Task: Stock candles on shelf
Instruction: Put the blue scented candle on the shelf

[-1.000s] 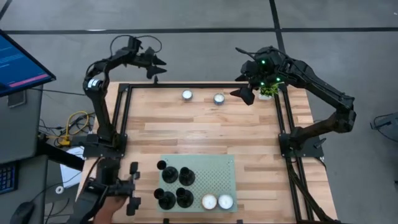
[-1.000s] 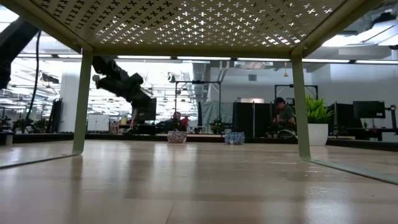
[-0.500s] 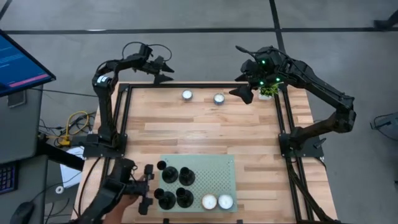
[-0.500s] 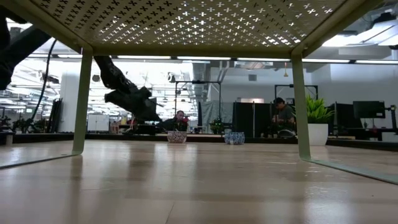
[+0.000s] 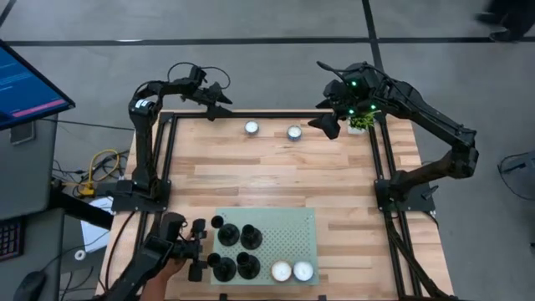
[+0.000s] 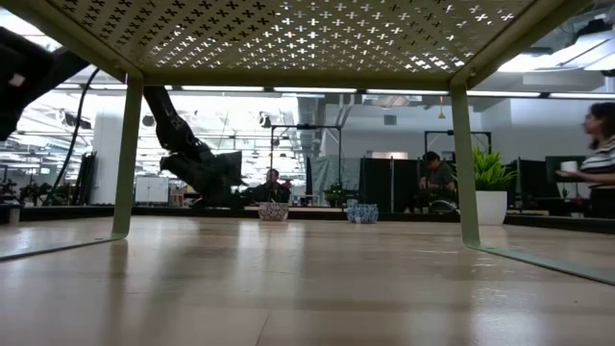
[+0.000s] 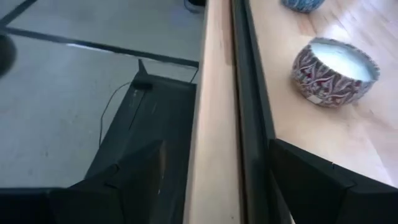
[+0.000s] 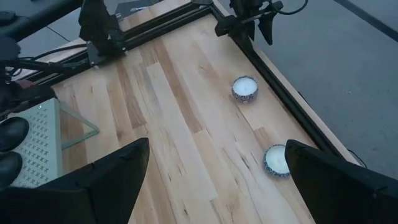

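A grey concrete floor [image 5: 276,21], crossed by dark lines, is surrounding the wooden plank surface [image 5: 276,171]. A monitor [image 5: 25,79] is glowing blue at one side, with yellow cables [image 5: 99,171] lying near it. Beyond the surface, ceiling strip lights [image 6: 245,89] are illuminating an open workspace. A potted plant [image 6: 491,187] in a white pot is standing there. One person [image 6: 440,178] is sitting and another person [image 6: 598,159] is standing.

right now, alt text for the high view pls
Two candles sit on the green shelf at the near table edge; two more wait at the far edge. Both arms hover there, left gripper and right gripper, jaws open.
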`<state>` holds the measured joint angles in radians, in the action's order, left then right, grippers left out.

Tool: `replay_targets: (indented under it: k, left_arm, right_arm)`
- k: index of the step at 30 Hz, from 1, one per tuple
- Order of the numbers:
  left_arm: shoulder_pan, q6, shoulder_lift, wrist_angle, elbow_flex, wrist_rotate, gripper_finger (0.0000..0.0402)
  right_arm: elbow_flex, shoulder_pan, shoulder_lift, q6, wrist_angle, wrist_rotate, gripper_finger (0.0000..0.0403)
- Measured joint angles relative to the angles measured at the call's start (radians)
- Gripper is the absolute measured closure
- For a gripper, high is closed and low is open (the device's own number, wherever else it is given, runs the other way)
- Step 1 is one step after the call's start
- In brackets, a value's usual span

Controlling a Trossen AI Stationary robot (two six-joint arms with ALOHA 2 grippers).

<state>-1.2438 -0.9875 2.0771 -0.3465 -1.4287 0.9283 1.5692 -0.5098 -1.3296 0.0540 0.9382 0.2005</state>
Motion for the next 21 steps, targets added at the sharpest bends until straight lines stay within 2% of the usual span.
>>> replay_targets:
  k: [9, 16, 21]
  left_arm:
    - [0.024, -0.05, 0.019, 0.008, 0.0, 0.061, 0.0117]
    - [0.021, -0.031, 0.009, 0.018, 0.003, 0.292, 0.0117]
    - [0.032, -0.061, -0.065, 0.029, 0.001, 0.256, 0.0117]
  right_arm:
    - [0.0, 0.0, 0.0, 0.026, -0.068, -0.022, 0.0038]
    - [0.0, 0.0, 0.0, 0.061, -0.082, -0.027, 0.0038]
    - [0.0, 0.0, 0.0, 0.071, -0.082, -0.049, 0.0038]
